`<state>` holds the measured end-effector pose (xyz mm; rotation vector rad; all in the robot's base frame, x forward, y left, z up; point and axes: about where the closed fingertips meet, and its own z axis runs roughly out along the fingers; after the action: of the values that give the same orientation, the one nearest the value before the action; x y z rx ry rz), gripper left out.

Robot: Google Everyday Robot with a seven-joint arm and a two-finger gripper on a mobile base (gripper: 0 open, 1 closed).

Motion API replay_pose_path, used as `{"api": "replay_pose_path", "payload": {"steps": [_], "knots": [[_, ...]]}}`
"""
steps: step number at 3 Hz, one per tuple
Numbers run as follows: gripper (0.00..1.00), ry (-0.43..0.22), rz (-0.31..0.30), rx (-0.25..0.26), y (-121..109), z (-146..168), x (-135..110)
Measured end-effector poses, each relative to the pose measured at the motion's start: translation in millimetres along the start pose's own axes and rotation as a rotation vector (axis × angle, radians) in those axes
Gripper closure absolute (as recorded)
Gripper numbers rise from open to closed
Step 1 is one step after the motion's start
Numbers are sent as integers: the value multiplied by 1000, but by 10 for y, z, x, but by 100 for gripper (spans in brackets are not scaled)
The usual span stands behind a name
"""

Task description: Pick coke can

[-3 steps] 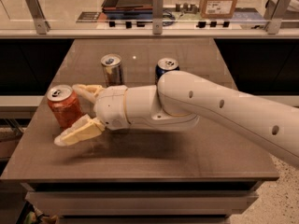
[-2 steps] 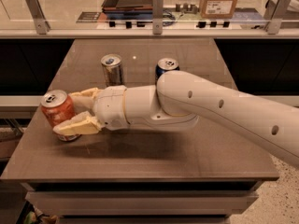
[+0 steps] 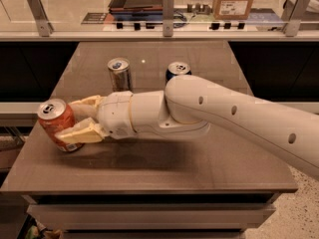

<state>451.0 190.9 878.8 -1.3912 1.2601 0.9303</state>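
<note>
The coke can (image 3: 56,123) is orange-red with a silver top and a white patch near its base. It is at the table's left edge and tilts to the left. My gripper (image 3: 75,119) reaches it from the right, with one cream finger (image 3: 79,132) across the can's front and the other behind it. The fingers are shut on the can. The white arm (image 3: 224,118) stretches in from the right across the table.
A slim silver can (image 3: 119,73) stands at the back centre of the brown table (image 3: 174,173). A blue can (image 3: 177,70) stands to its right, partly behind my arm. A counter with a rail, a tray and a cardboard box runs behind the table.
The fingers have closed around the coke can. The can has shifted left toward the table's edge and tilted to the left.
</note>
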Motion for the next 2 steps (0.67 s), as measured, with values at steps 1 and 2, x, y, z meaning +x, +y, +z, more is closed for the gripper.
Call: {"api": "replay_pose_path", "payload": {"steps": [1,2], "knots": [[100,0,-2,-2,7,7,-8],[100,0,-2,-2,7,7,-9]]}}
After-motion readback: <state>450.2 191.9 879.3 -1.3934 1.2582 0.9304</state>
